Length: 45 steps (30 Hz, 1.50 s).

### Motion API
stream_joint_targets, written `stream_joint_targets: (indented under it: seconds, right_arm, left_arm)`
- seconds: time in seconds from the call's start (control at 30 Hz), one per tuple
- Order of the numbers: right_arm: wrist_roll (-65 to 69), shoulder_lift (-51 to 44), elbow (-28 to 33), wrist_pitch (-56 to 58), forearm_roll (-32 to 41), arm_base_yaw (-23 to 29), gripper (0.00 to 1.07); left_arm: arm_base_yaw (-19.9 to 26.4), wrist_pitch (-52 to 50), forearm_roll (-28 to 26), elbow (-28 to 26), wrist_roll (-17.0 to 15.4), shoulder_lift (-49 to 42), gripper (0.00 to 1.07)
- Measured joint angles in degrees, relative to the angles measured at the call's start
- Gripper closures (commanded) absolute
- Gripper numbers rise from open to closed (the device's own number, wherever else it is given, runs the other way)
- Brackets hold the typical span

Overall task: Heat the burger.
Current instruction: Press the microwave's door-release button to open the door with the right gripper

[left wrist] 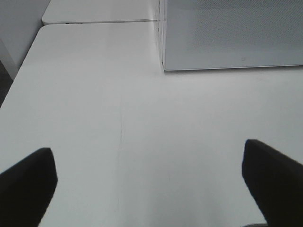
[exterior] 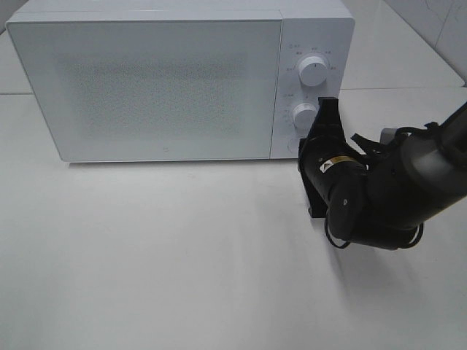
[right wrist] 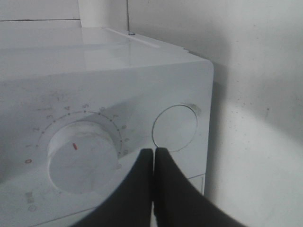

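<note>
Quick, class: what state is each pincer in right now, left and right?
Left pincer: open, empty.
Right pincer: closed, empty, facing the microwave controls.

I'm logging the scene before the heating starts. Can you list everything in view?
microwave: one, white, at the back of the table, door closed
upper knob: one, white, on the microwave's right panel
lower knob: one, white, below the upper knob
round button: one, white, beside the lower knob
table: one, white, under everything
burger: none in view
left hand: one, black, open, over bare table near the microwave
right hand: one, black, shut, close in front of the lower knob and round button
</note>
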Motion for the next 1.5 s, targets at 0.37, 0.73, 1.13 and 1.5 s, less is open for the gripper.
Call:
stream_joint_targets:
  seconds: [0.37,0.73,1.13,1.5]
  right_arm:
    - [0.00,3.72,-5.16,4.30,-1.43,-2.18,1.07]
    - [-0.52,6.42,-7.79,5.84,-1.03,-3.84,1.07]
    - [-2.58,7.16,-9.34,7.05,-0.46,-4.41,1.07]
    - [-2.98,8.48,-11.12,5.50,0.97,-4.30,1.07]
  left_arm:
    - [0.00,0.00,0.00,0.00,0.00,0.00,0.07]
    - [0.00,0.00,0.00,0.00,0.00,0.00,0.07]
    - [0.00,0.00,0.00,0.00,0.00,0.00,0.07]
    - [0.00,0.00,0.00,0.00,0.00,0.00,0.07]
